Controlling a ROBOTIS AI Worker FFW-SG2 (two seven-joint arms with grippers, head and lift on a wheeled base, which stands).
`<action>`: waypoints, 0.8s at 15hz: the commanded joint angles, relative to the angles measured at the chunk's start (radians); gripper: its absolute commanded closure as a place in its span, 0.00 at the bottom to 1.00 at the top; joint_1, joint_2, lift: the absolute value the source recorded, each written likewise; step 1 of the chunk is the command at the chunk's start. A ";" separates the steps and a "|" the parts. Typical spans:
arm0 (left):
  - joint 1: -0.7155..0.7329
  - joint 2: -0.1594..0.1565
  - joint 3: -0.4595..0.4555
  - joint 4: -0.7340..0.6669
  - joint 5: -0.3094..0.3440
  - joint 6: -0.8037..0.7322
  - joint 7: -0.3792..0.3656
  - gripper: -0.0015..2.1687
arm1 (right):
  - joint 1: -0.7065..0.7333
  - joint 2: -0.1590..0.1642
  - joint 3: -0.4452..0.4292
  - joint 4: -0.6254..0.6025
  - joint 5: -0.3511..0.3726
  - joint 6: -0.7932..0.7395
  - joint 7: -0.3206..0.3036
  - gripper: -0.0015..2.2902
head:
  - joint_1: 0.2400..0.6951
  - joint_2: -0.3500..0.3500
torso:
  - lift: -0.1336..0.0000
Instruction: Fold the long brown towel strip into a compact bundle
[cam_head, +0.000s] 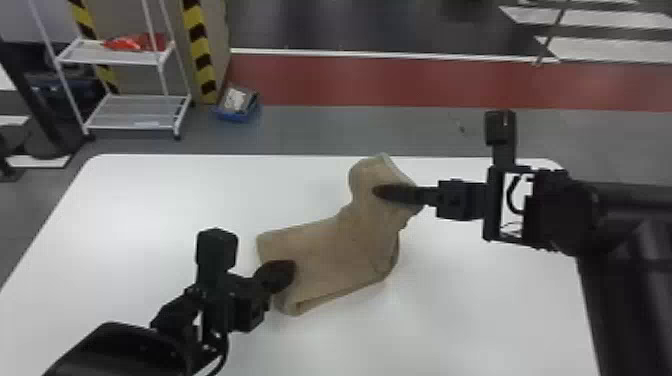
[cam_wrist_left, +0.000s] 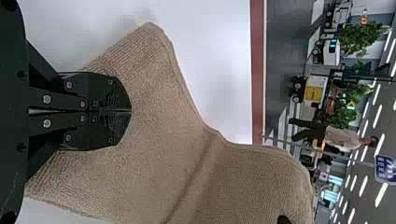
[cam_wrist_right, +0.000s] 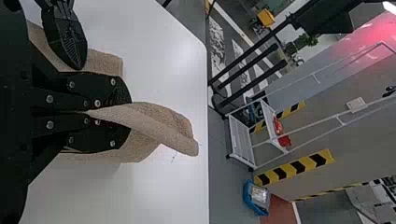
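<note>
head view down over table (cam_head: 150, 200), both wrist views low, close, apparently outward

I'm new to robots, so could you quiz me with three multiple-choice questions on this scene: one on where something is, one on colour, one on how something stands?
1. Where does the brown towel lie?
A) on the floor
B) on the white table
C) in a box

2. What colours are the striped bands behind the white rack?
A) yellow and black
B) green and white
C) blue and orange

3. How is the right gripper?
A) wide open and away from the towel
B) shut with nothing in it
C) shut on the towel

Answers:
1 B: the head view shows the towel on the white tabletop.
2 A: yellow and black alternate along them.
3 C: the right wrist view shows fabric coming out from between its fingers.
</note>
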 joint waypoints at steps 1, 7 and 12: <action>-0.008 0.001 0.005 0.028 0.003 -0.017 -0.006 0.93 | -0.004 0.002 0.054 0.004 0.006 0.006 0.001 0.67 | 1.00 0.43 | 0.20; -0.032 -0.010 -0.019 0.070 0.008 -0.045 -0.008 0.93 | -0.012 0.013 0.175 0.063 0.079 0.003 0.001 0.67 | 1.00 0.49 | 0.20; -0.034 -0.012 -0.021 0.070 0.011 -0.045 -0.003 0.93 | -0.011 0.033 0.217 0.099 0.097 -0.013 0.001 0.66 | 1.00 0.51 | 0.20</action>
